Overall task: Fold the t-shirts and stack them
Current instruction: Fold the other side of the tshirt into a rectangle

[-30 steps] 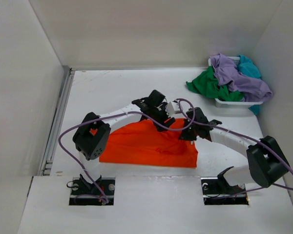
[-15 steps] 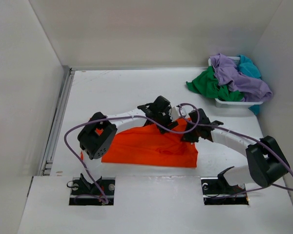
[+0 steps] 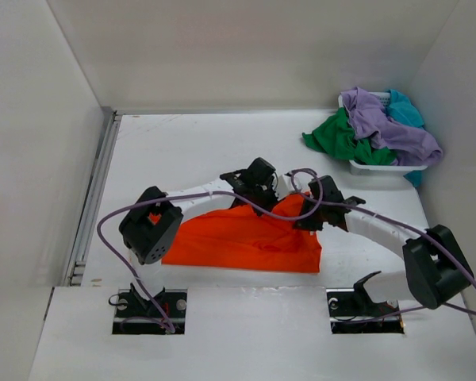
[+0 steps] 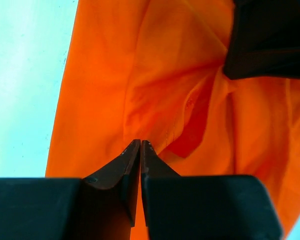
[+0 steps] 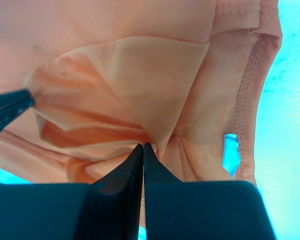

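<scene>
Pinch on the orange t-shirt (image 3: 246, 238), both arms.
Right fingers (image 5: 134, 167) clamp a raised fold; left fingers (image 4: 131, 167), pressed together near them, apparently nip a crease. Below both, the shirt lies spread on the surface (image 3: 182, 151).

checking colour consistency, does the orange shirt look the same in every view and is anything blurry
Top external: evenly lit, orange t-shirt saturated and sharp. Left wrist: equally vivid, table tinted cyan. Right wrist: shirt washed out to pale peach, hem stitching sharp, table again cyan.
</scene>
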